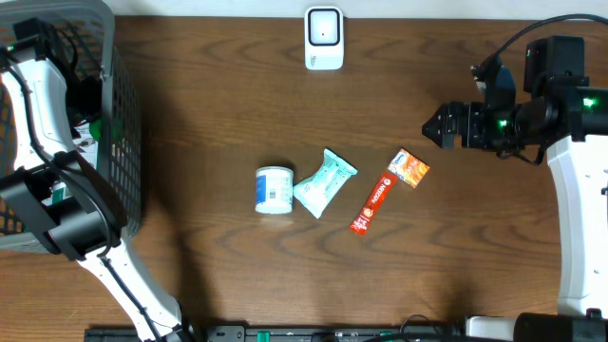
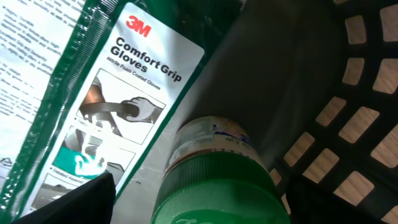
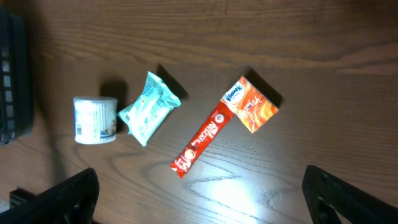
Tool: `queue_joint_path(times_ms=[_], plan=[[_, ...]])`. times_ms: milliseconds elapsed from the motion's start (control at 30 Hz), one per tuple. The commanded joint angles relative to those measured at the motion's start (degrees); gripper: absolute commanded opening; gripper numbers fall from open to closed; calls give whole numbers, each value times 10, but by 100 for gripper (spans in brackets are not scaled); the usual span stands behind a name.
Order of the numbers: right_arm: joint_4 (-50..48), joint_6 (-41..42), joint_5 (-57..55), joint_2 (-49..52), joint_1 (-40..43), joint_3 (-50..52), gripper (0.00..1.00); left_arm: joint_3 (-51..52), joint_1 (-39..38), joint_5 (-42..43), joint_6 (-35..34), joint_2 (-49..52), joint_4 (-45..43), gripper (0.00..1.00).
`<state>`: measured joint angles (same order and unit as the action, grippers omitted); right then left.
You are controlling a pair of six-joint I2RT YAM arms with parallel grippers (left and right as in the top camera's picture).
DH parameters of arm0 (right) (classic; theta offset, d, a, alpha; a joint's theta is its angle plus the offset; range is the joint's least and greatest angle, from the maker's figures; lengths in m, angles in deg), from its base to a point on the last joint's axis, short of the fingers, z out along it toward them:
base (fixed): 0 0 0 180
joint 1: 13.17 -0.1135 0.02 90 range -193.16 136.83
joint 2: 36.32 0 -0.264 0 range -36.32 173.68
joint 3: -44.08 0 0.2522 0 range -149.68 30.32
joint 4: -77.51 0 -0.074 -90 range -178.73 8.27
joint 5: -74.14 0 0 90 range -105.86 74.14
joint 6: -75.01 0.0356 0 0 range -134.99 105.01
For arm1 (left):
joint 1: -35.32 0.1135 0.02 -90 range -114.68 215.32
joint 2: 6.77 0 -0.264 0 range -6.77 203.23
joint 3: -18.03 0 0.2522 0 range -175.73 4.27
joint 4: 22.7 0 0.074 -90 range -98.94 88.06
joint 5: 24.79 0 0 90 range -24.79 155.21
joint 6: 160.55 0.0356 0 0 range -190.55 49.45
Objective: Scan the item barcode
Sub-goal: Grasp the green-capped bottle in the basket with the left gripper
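In the left wrist view my left gripper (image 2: 199, 208) is open inside the basket. Its dark fingers (image 2: 74, 199) stand on either side of a jar with a green ribbed lid (image 2: 217, 193), with a gap showing on the left side. A 3M Comfort Grip Gloves packet (image 2: 118, 93) lies beside the jar. The white barcode scanner (image 1: 323, 38) sits at the table's far edge. My right gripper (image 1: 439, 125) hovers open over the table's right part, holding nothing, its fingers (image 3: 68, 196) spread wide above bare wood.
The grey mesh basket (image 1: 128, 142) stands at the left. On the table's middle lie a white tub (image 1: 274, 190), a teal packet (image 1: 325, 182), a red stick sachet (image 1: 373, 203) and an orange tissue pack (image 1: 409, 168). The basket wall (image 2: 348, 124) is close on the jar's right.
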<state>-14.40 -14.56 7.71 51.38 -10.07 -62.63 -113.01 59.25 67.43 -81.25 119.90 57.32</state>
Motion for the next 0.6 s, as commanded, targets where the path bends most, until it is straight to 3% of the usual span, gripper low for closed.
queue_joint_path(times_ms=[0,200,567], plan=[[1,3,3,0,-1,-10,99,14,4,-11,-3,6,0,83],[1,3,3,0,-1,-10,99,15,19,-40,-6,6,6,70],[1,3,3,0,-1,-10,99,21,21,-14,-5,6,15,76]])
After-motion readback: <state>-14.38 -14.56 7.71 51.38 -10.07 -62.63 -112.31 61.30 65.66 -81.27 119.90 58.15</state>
